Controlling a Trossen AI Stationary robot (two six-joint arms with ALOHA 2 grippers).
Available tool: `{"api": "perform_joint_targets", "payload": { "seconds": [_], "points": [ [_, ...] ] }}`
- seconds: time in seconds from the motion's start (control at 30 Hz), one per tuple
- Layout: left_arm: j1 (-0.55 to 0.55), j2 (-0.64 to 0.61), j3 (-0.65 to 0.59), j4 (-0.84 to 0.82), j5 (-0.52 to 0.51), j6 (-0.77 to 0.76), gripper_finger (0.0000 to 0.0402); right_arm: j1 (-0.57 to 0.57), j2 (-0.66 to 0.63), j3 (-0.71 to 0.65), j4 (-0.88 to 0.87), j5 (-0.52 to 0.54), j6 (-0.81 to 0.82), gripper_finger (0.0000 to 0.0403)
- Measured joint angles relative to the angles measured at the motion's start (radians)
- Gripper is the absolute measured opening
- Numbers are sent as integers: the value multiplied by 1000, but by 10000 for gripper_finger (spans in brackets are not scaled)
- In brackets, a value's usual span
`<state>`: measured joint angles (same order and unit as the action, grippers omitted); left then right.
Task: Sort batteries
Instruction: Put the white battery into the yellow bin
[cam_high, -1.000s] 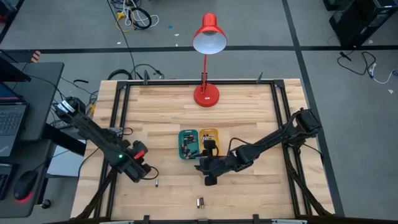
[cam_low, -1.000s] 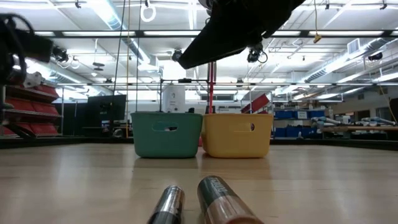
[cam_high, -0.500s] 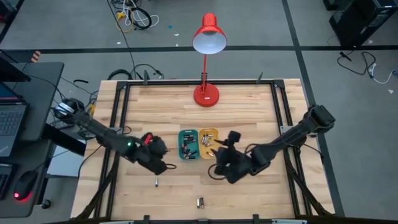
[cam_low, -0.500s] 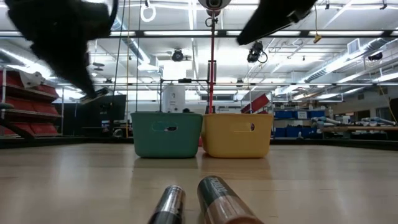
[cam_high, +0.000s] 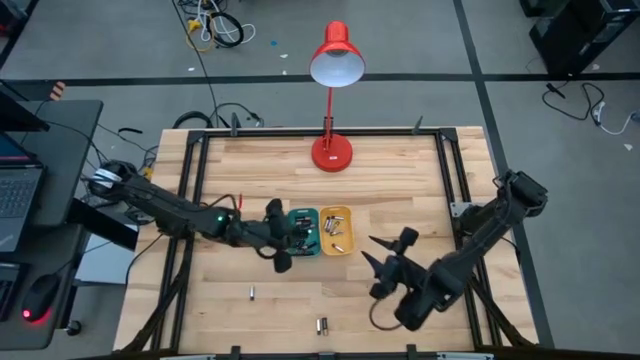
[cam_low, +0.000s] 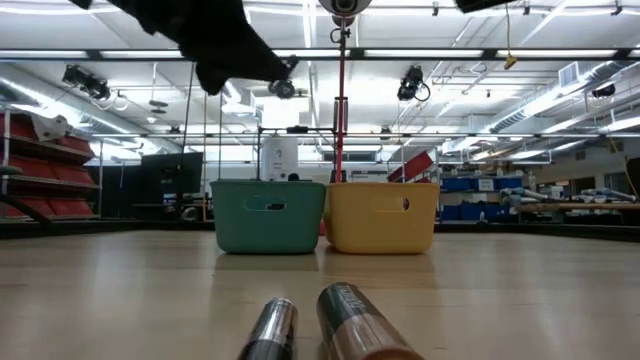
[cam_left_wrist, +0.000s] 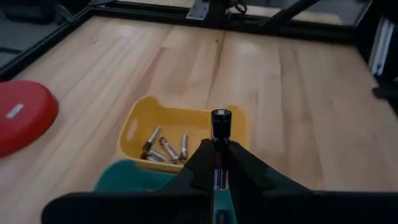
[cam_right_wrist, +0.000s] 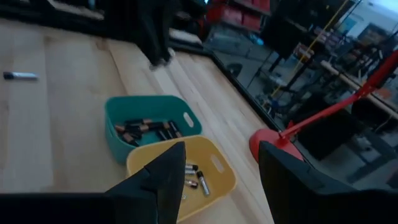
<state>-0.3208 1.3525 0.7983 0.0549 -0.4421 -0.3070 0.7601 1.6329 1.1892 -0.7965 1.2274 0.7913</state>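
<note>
Presently, on the bench:

- Teal tray, mid-bench, holding several dark batteries; touching its side, a yellow tray with a few silvery batteries.
- Left gripper, reaching in from the left edge, above the teal tray's near side; its fingers are pressed together, pinching one dark battery upright, seen over the yellow tray in the left wrist view.
- Right gripper, raised between the yellow tray and the right edge, near the front; fingers spread apart, nothing between them.
- Loose items: a pair of batteries side by side at the front edge, a slim silver one beside a thicker one; one small battery left of centre, near the front.
- Red desk lamp at the back edge.
</note>
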Motion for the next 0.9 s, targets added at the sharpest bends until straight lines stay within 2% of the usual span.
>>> {"api": "perform_joint_targets", "payload": {
  "seconds": [0.23, 0.4, 0.5, 0.6, 0.83, 0.9],
  "points": [
    [87, 102, 0, 146, 113, 67, 37, 81, -1, -23, -190, 48, 274, 186],
    [151, 184, 5, 215, 195, 71, 37, 107, 0, -119, -181, 45, 445, 186],
    [190, 229, 21, 286, 283, 94, 37, 111, 1, -189, -150, 33, 545, 186],
    [219, 273, 70, 276, 322, 96, 37, 116, 0, -249, -121, 33, 639, 184],
    [260, 375, 163, 154, 325, 97, 43, 115, 0, -331, -22, 75, 858, 185],
    [269, 391, 170, 140, 324, 93, 53, 107, 0, -346, 19, 73, 870, 185]
  ]
}}
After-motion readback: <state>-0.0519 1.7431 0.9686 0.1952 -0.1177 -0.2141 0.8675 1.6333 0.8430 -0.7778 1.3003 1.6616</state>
